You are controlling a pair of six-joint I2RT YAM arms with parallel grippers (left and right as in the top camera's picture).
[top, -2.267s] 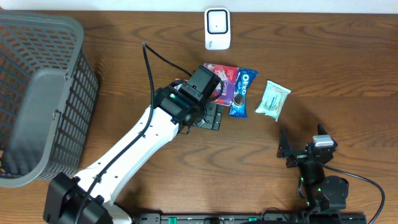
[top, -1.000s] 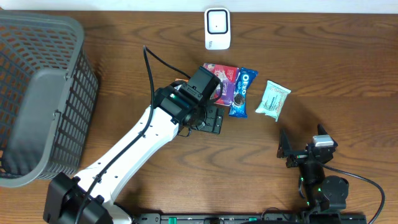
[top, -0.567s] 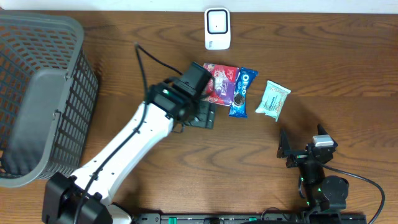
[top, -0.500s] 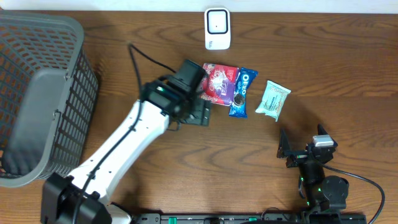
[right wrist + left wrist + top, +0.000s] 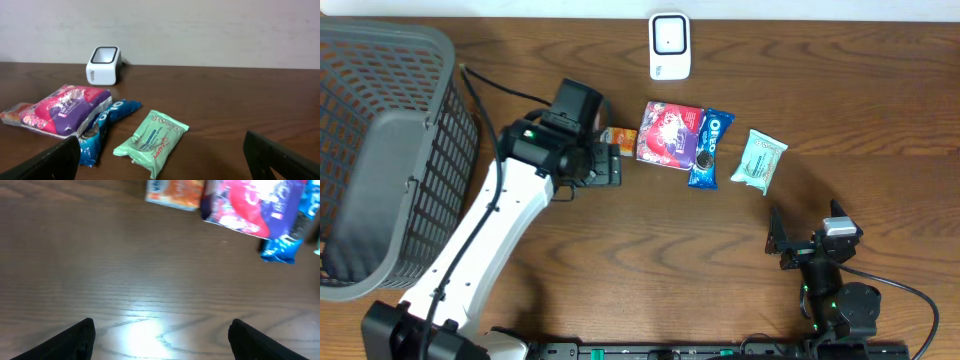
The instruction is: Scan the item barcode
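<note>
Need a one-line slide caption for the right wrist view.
Open right claw faces a white scanner, red-purple snack bag, blue Oreo pack and green packet on the table.

Basket at left; scanner at back; cookie pack between pouch and packet.

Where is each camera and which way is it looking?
Overhead: above the table, looking straight down at basket and scanner; left arm and right arm show.
Left wrist: on the left arm, low over the table, facing the orange packet and red-purple bag; open left gripper at bottom.
Right wrist: on the right arm, near table height, facing the wall past the green packet; open right gripper at bottom.
Shared: both wrist views show the red-purple bag and Oreo pack.
</note>
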